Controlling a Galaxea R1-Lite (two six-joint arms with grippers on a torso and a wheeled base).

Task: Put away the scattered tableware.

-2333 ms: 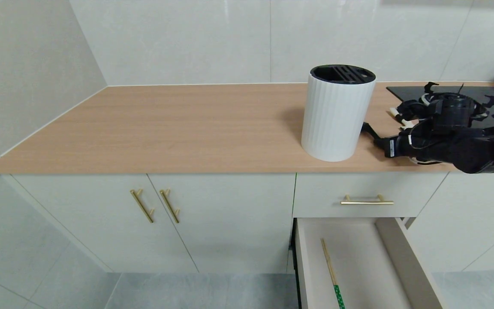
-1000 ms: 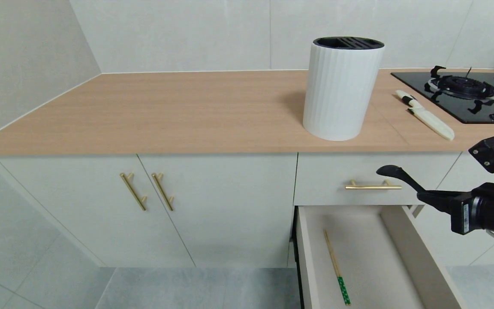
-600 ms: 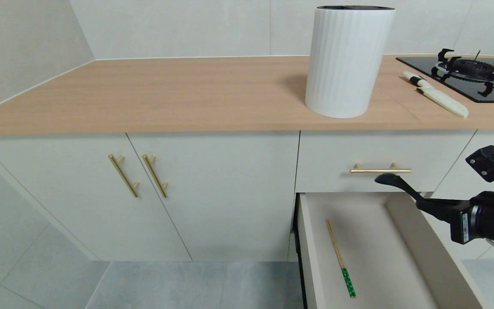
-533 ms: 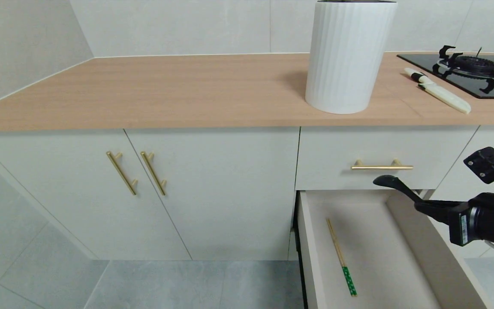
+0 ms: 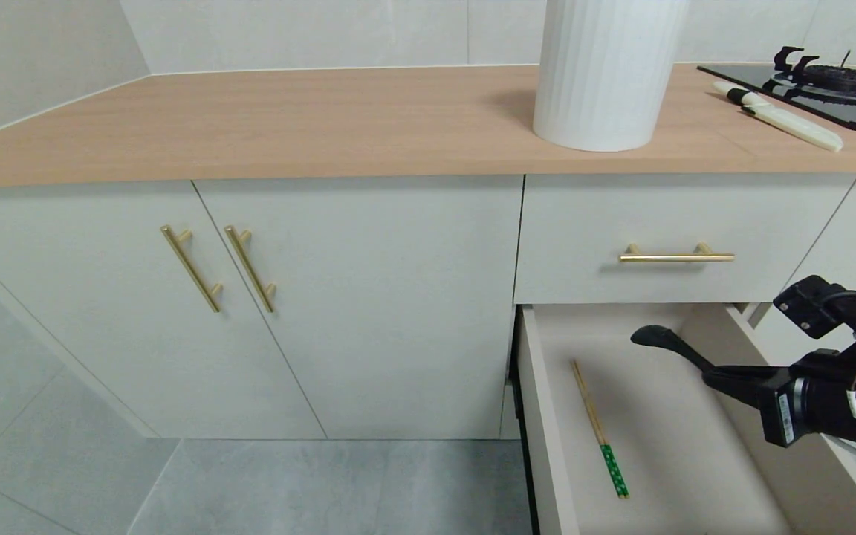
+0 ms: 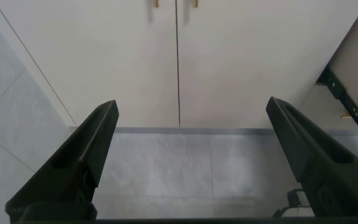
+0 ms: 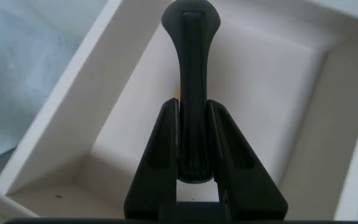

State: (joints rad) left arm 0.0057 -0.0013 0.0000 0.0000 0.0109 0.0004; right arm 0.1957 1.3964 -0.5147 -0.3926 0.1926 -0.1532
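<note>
Right fingers (image 7: pixel 157 158) clamped on black utensil (image 5: pixel 667 347) above open drawer (image 5: pixel 541 416) — left fingers (image 6: pixel 82 158) apart.

Bright even light, soft shadow beside white canister (image 5: pixel 606 82), source perhaps overhead

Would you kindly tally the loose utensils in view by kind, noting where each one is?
Knife: 1, on the counter.
Pair of chopsticks: 1, in the open drawer.
Black utensil: 1, clamped in the right gripper above the drawer.
Total: 3.
</note>
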